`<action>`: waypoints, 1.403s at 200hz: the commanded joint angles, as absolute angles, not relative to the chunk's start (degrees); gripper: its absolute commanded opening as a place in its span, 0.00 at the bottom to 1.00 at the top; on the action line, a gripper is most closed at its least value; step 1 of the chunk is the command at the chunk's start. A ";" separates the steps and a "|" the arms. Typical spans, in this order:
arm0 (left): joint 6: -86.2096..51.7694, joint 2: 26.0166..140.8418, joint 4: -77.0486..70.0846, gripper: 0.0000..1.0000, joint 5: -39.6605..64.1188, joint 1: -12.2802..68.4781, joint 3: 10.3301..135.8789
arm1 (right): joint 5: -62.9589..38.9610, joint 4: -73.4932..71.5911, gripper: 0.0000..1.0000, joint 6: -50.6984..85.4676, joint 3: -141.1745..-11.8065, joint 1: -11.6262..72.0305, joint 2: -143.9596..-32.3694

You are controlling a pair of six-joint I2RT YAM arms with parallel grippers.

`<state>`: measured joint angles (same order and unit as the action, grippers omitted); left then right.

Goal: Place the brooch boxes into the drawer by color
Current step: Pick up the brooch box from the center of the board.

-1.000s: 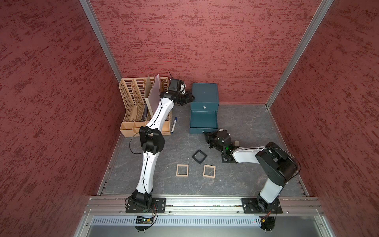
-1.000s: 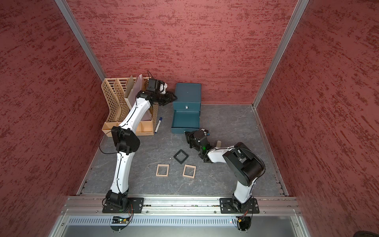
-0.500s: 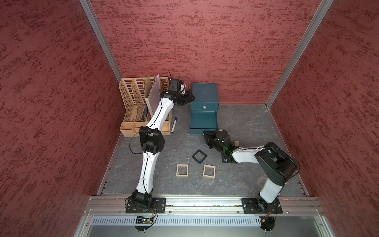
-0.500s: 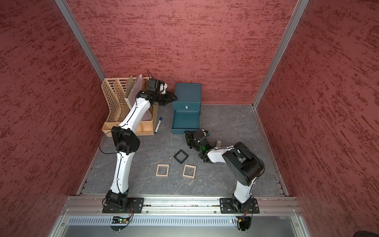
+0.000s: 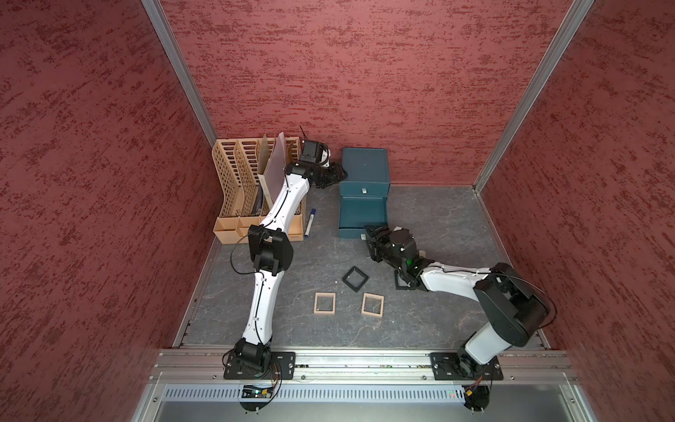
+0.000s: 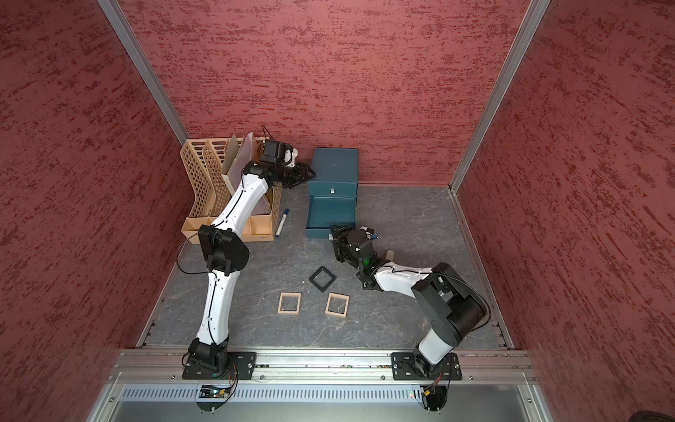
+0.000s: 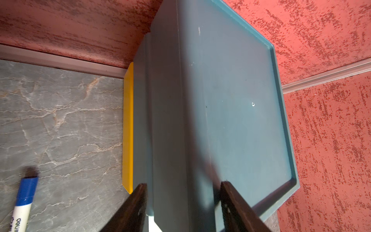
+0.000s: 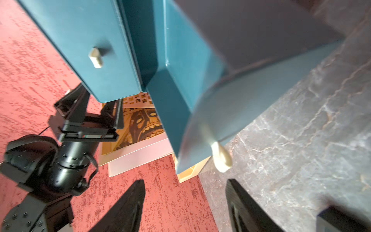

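Observation:
The dark teal drawer chest (image 5: pixel 364 168) stands at the back wall with a lower drawer (image 5: pixel 361 213) pulled out, its inside bare in both top views. My right gripper (image 8: pixel 185 180) is open just short of that drawer's cream pull (image 8: pixel 220 157), with nothing between its fingers. My left gripper (image 7: pixel 183 183) straddles the chest's top left edge (image 7: pixel 170 120); whether it presses there does not show. On the floor lie a black brooch box (image 5: pixel 354 279), a second black one (image 5: pixel 400 286) partly under my right arm, and two tan ones (image 5: pixel 324 303) (image 5: pixel 372 304).
A tan slotted file rack (image 5: pixel 237 190) stands left of the chest, behind my left arm. A white marker pen with a blue cap (image 5: pixel 309 223) lies between rack and chest. A yellow strip (image 7: pixel 128 128) shows at the chest's foot. Red walls close in the floor.
My right gripper has opened and let go of the drawer's pull, staying just in front of it. The left arm and the brooch boxes have not moved.

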<state>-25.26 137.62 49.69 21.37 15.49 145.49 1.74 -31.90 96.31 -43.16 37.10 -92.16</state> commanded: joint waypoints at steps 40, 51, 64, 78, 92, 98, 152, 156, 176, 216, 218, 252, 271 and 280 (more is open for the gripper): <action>-26.27 134.32 51.64 0.69 20.39 15.48 144.49 | 2.91 -25.96 0.70 91.55 -40.80 37.71 -86.93; -26.58 133.74 51.58 0.70 20.23 15.32 144.49 | 2.68 -24.45 0.69 89.55 -41.02 37.71 -85.96; -26.97 132.92 51.41 0.71 20.08 15.21 144.49 | 2.38 -22.41 0.68 86.25 -41.37 37.70 -84.45; -27.40 131.99 51.44 0.72 19.82 15.04 144.49 | 1.91 -18.58 0.67 81.32 -42.41 37.71 -82.90; -27.69 130.83 52.00 0.72 19.44 15.03 144.20 | 1.05 -14.58 0.67 74.20 -43.84 37.71 -81.08; -27.83 130.17 52.51 0.72 19.11 15.03 143.89 | 0.75 -11.34 0.66 71.02 -44.94 37.71 -80.62; -31.91 114.98 46.60 0.73 19.07 14.29 122.25 | 0.13 6.77 0.60 49.08 -49.29 38.10 -77.59; -32.17 113.84 46.15 0.73 19.14 14.16 120.80 | 0.05 8.01 0.60 47.89 -49.69 38.14 -77.67; -33.11 109.05 43.66 0.71 20.27 13.80 112.64 | -0.50 13.25 0.54 43.21 -51.78 38.14 -78.50; -37.03 101.12 35.70 0.65 24.06 12.99 95.40 | -0.51 20.27 0.45 40.52 -54.57 39.62 -81.69; -37.21 100.80 35.09 0.65 24.21 12.94 94.49 | -0.35 20.43 0.44 40.54 -54.58 39.81 -81.84; -39.13 96.66 29.63 0.62 25.95 13.04 83.48 | 1.32 21.10 0.42 38.27 -56.55 42.81 -86.47; -39.31 94.58 28.16 0.61 25.92 13.06 79.01 | 1.39 21.34 0.35 35.15 -58.54 43.84 -89.81; -39.46 93.63 27.74 0.61 26.00 13.01 77.41 | 1.36 21.23 0.32 33.17 -59.28 44.39 -91.01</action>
